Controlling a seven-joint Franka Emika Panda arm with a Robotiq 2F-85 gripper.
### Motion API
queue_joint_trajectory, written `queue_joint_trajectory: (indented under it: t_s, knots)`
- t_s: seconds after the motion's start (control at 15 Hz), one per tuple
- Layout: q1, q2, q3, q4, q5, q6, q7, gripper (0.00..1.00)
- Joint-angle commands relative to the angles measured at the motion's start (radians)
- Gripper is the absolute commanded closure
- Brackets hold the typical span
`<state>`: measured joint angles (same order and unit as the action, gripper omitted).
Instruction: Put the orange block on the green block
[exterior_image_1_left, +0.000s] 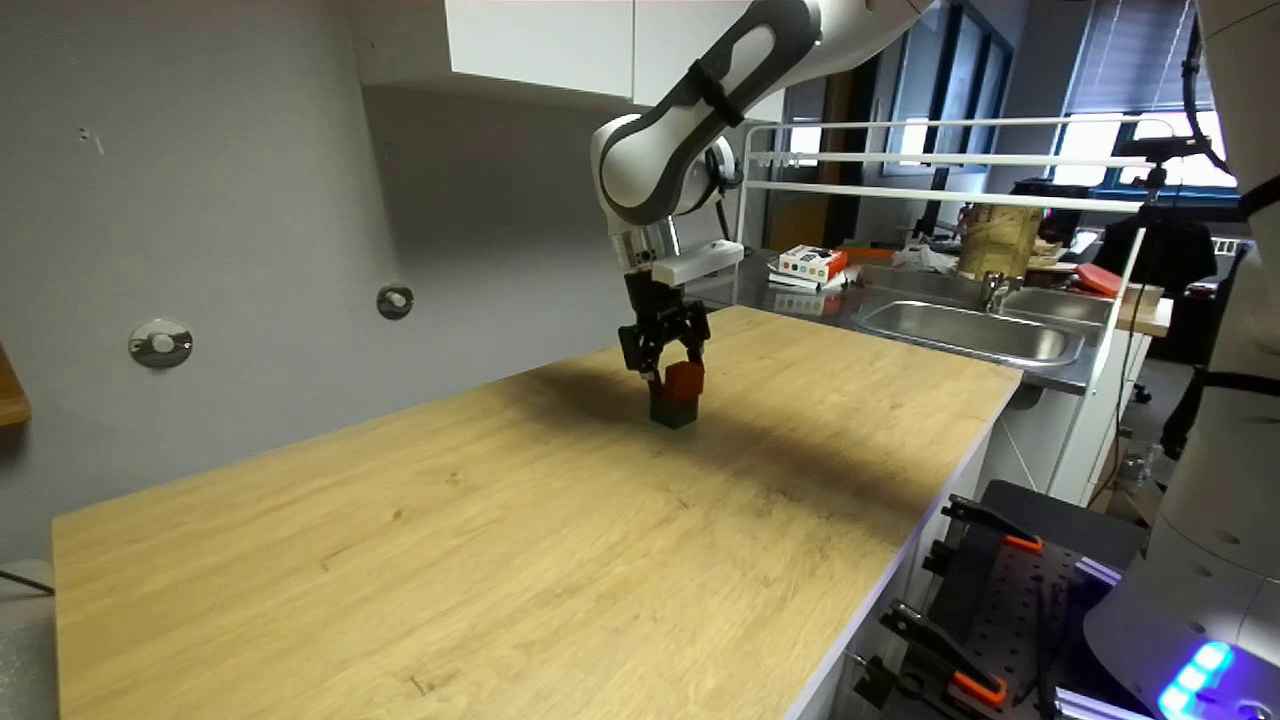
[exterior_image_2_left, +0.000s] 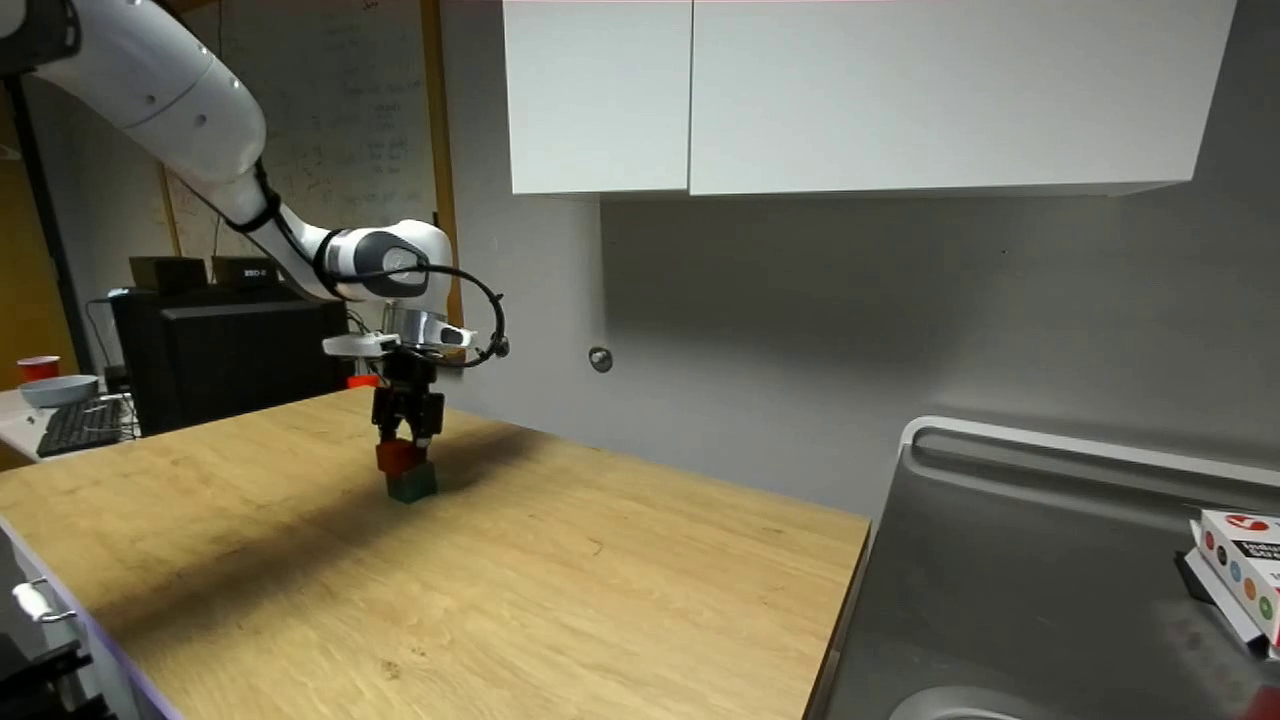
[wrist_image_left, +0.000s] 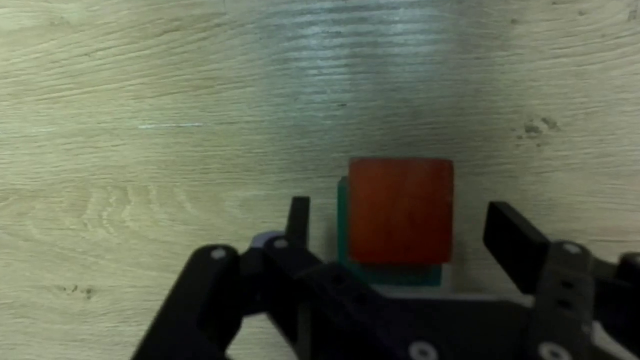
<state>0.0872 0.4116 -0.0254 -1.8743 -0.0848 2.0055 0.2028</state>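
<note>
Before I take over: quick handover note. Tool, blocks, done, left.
Tool: open around the orange block, gaps on both sides in the wrist view.
Orange block: on top of the green block, slightly off-centre.
Green block: on the wooden tabletop.
Done: orange block is stacked on the green block, not gripped.
Left: probably just raise the tool straight up without brushing the blocks.
</note>
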Motion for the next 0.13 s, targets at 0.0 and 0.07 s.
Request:
queue_joint_trajectory:
  t_s: [0.0,0.07]
  knots:
    - [0.007,0.015,0.004,0.043,-0.017,-0.046,0.021,0.0]
    - [0.009,0.012,0.001,0.043,-0.022,-0.046,0.03,0.0]
